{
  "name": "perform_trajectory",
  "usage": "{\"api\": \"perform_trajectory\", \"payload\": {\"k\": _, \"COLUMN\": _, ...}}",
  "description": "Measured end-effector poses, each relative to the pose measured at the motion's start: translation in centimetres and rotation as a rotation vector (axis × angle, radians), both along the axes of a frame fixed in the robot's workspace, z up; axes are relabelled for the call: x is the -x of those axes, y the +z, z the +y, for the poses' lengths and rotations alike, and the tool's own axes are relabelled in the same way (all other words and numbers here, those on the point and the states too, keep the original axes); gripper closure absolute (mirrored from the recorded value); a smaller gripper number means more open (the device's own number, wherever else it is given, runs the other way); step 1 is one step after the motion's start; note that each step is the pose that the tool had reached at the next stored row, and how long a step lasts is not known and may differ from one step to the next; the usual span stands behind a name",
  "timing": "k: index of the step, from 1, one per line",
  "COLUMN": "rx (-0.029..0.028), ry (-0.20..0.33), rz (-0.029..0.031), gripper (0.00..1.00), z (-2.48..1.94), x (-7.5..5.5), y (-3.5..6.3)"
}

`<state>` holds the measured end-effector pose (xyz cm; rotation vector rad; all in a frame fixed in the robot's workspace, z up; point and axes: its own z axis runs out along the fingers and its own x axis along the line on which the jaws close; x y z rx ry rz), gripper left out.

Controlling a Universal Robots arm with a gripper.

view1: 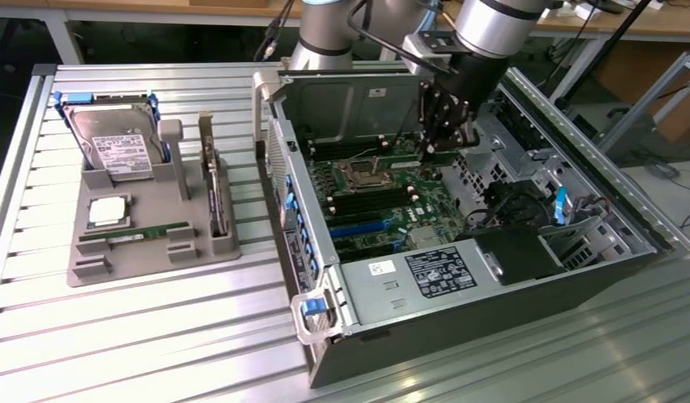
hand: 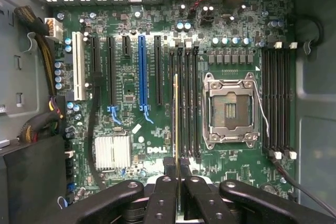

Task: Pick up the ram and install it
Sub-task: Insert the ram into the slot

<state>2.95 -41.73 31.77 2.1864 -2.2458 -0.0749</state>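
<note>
The ram [hand: 175, 109] shows edge-on in the wrist view as a thin strip with a gold edge, clamped between my two fingertips [hand: 169, 162]. My gripper [hand: 177, 164] is shut on it. The strip hangs over the row of black memory slots [hand: 188, 103] beside the empty processor socket [hand: 231, 109], lying parallel to them. Whether it touches a slot I cannot tell. In the exterior view my gripper [view1: 446, 138] reaches down into the open computer case [view1: 457, 277], above the far part of the motherboard [view1: 390, 201].
A grey parts tray [view1: 121, 260] at the exterior view's left holds a hard drive [view1: 116, 147], a silver processor [view1: 107, 210], a green stick [view1: 133, 232] and an upright card [view1: 216, 197]. Case walls, black cables [view1: 513, 206] and a heatsink [hand: 112, 152] crowd the board.
</note>
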Motion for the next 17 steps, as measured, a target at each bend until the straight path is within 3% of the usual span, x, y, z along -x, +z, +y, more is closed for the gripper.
{"api": "perform_trajectory", "payload": {"k": 17, "rx": 0.0000, "ry": 0.000, "rz": 0.0000, "gripper": 0.87, "z": 0.00, "x": 0.00, "y": -0.78}}
